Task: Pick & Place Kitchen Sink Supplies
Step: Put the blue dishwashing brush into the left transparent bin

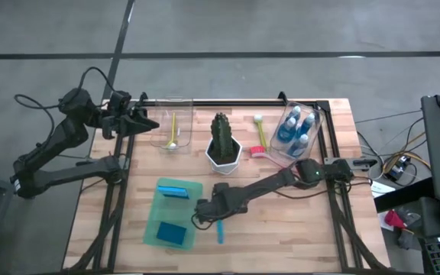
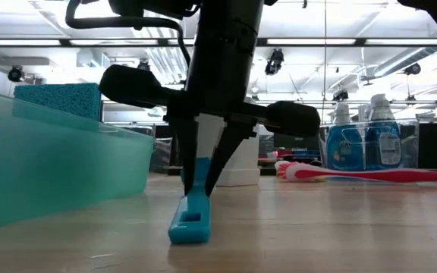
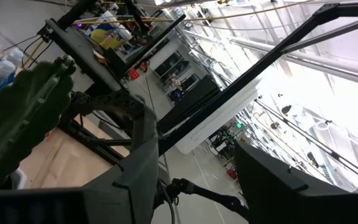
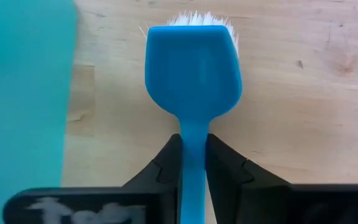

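Near the front middle of the wooden counter (image 1: 281, 229), the right gripper (image 1: 210, 216) reached down over a blue brush (image 4: 192, 81) and its jaws pinched the brush's thin handle from both sides. In the right wrist view the brush head pointed away from the jaws, with white bristles showing at its far edge against the wood. In the low view the brush's lower end touched the counter while the handle rose into the jaws. Just beside the gripper lay a flat translucent green tray (image 1: 153, 221) that carried two blue sponges, one (image 1: 173, 189) at its far end and one (image 1: 173, 232) at its near end.

Farther back, a green cactus in a white pot (image 1: 223, 145) stood at the middle of the counter. A pink brush (image 1: 260, 136) lay just beside it. A clear bin (image 1: 318, 126) near the far right corner held small blue bottles (image 1: 295, 128) with pale caps. Another clear bin (image 1: 159, 130) on the far left held a yellow brush (image 1: 173, 131).

Over the far left edge of the counter, the left gripper (image 1: 145, 122) hung raised, its jaws partly open and holding nothing.
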`<state>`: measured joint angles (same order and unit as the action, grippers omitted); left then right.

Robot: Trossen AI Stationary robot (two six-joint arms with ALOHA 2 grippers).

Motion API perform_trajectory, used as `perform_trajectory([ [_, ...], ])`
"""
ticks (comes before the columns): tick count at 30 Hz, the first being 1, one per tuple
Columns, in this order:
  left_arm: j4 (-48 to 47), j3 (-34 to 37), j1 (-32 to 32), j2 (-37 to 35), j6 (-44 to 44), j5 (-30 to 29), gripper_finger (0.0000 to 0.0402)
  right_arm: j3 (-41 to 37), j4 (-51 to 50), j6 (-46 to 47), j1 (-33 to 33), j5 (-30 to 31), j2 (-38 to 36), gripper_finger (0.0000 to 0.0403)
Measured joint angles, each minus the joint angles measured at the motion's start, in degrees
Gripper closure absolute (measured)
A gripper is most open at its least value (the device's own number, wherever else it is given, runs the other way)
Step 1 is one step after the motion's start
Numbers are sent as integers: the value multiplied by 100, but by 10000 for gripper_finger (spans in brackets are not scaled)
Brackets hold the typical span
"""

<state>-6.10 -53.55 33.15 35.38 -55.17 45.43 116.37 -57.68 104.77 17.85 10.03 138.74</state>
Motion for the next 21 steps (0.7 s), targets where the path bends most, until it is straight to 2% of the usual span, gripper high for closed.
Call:
perform_trajectory([
  [12, 2, 23, 0, 0, 43, -2, 200, 727, -292, -348, 31, 109, -4, 361],
  [21, 2, 23, -1, 0, 134, -2, 200, 1856, -1356, -635, 83, 959, -27, 359],
])
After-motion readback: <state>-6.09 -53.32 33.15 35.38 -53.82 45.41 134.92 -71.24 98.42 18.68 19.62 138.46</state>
